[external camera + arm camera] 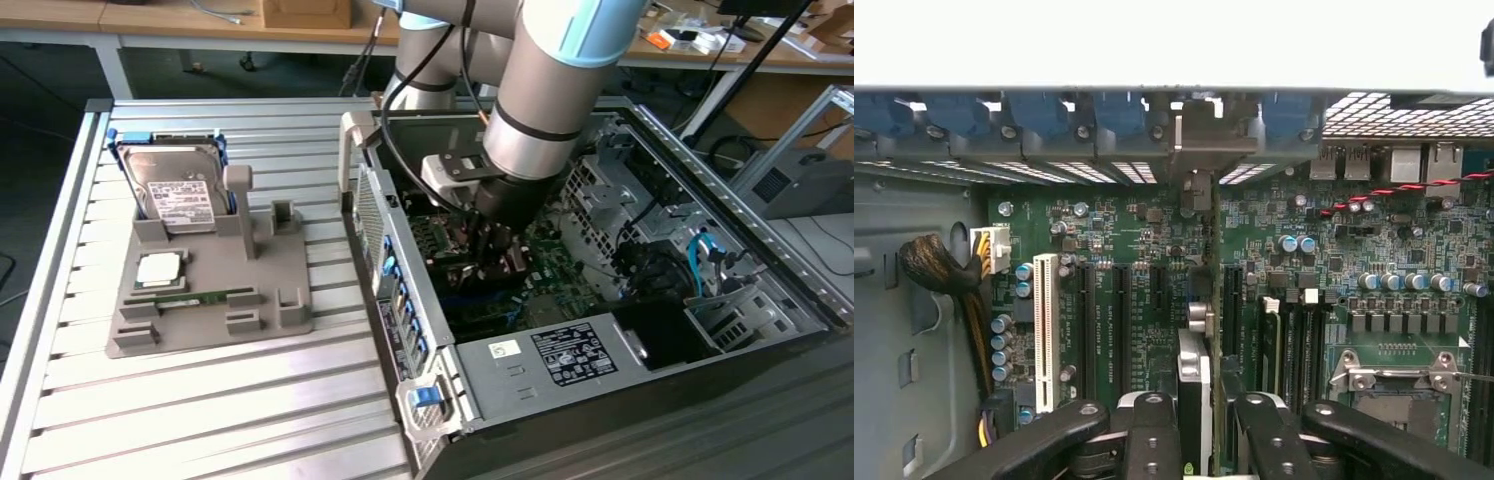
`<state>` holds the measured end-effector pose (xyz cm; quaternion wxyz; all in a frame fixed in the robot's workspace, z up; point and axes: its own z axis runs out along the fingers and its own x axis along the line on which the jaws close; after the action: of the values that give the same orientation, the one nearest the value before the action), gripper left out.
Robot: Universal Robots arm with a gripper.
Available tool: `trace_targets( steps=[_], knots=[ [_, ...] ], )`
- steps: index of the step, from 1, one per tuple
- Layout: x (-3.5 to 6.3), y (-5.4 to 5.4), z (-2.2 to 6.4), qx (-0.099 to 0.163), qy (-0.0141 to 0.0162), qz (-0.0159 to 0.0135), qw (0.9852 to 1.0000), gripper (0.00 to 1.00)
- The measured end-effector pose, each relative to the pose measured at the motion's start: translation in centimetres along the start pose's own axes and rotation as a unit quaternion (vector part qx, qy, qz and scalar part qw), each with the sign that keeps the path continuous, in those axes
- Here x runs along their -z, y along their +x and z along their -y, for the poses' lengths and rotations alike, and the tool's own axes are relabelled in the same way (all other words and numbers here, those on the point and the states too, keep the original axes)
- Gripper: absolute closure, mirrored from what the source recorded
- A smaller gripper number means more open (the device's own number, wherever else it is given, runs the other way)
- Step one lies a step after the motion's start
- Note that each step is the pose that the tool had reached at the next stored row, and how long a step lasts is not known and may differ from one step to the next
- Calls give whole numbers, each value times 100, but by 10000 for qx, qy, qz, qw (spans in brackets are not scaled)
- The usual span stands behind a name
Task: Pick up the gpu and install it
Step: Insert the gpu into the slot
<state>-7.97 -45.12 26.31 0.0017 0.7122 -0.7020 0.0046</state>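
A slatted metal bench (200, 400) carries a grey parts holder (214, 300) at the exterior view's left and an open computer case (627, 330) at the exterior view's right; cluttered desks stand far behind. The arm reaches down into the case, its claw (491, 248) low over the green motherboard (554, 290). In the wrist view the claw (1201, 415) is closed on the gpu (1196, 375), seen edge-on as a narrow upright strip between the fingers (1154, 435), its metal bracket end running toward the rear slot openings of the case wall (1199, 140). The card stands over the row of dark expansion slots (1122, 320), beside the white slot (1044, 320) (whether its lower edge has entered a slot cannot be told).

Risks, as judged: a slight offset or tilt would set the card's edge on the slot rim rather than in it, and pressing would strain board or card; the bracket may catch on the rear wall; the card may slip in the grip.

Room for moving: tight. Capacitors (1294, 243) and the memory slots (1299, 340) lie near one side, a cable bundle (944, 275) near the other; the case walls close in around the arm, leaving upward as the free way. The hard drive (180, 195) rests well apart in the holder.
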Motion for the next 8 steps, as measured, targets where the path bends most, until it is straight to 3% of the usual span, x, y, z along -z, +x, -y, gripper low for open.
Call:
trace_targets(
  steps=[2,4,5,8],
  knots=[
    [0,1,1,0,-1,-34,10000,73],
    [0,1,0,1,-2,-112,9999,73],
    [-1,1,1,1,-2,-131,9999,73],
    [0,1,0,1,-2,-135,9999,73]
  ],
)
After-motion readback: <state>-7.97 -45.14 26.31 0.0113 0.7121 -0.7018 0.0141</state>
